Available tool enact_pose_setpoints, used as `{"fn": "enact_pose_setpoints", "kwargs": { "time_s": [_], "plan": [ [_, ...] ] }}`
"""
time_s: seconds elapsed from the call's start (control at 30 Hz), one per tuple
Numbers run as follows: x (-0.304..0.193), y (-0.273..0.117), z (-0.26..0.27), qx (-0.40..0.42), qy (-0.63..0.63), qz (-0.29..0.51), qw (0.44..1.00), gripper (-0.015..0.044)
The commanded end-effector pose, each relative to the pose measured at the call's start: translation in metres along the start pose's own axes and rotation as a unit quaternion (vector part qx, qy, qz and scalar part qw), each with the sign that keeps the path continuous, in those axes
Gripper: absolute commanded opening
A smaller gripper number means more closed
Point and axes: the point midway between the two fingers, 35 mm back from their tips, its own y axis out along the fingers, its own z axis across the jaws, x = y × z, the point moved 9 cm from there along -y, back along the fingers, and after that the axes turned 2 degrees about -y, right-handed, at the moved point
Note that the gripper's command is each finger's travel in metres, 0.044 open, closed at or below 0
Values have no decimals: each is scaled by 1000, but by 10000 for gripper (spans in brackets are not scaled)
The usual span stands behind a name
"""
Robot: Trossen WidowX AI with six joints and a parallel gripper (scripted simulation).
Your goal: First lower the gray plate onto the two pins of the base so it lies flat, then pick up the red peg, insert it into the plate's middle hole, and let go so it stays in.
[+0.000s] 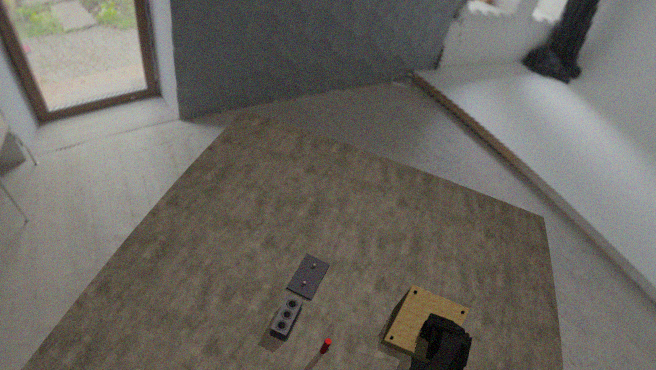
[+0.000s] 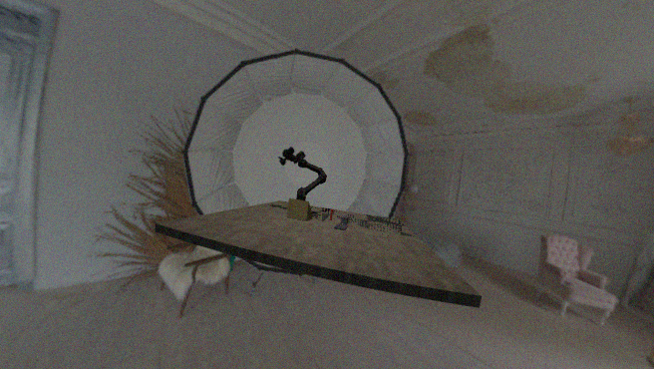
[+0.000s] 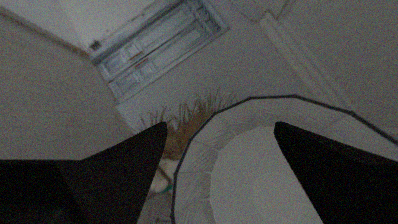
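The two dark fingers of the tool (image 3: 220,130) sit closest to the wrist camera, one on each side of the picture. They stand far apart, so the tool is wide open, and it has hold of nothing. Between the fingers you see a white round screen with a dark rim (image 3: 250,165), some dried plants, a wall and a pale blue door (image 3: 155,47). The tool points out at the room, not down at the tabletop.

From the top, the black arm (image 1: 442,345) sits at the bottom edge of the picture, on a light wooden board (image 1: 417,312). The board lies on the brown tabletop (image 1: 280,210).

The red peg (image 1: 325,345) lies on the tabletop near the bottom edge, well apart from the arm. Just beyond it is the gray plate (image 1: 286,317), a small block with three holes in a row. It rests on the tabletop. Just beside the plate, a bit farther from the camera, is the base (image 1: 308,276), a flat dark piece with two small light pins sticking up. The plate is not on the pins.

From the far side view, the arm (image 2: 306,177) is bent, with the tool (image 2: 285,159) held high in the air above the tabletop (image 2: 319,244). The small parts there are too tiny to tell apart.
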Motion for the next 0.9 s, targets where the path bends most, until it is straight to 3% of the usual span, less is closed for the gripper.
{"fn": "enact_pose_setpoints", "kwargs": {
  "time_s": [0.0, 0.1, 0.43, 0.87],
  "plan": [
    [0, 0, 0, 0, 0, 0, 1000, 426],
    [18, 0, 1, 7, 2, -40, 999, 440],
    [138, -28, 0, 48, 1, -307, 950, 440],
    [263, -142, -4, 89, -49, -614, 782, 440]
  ]
}}
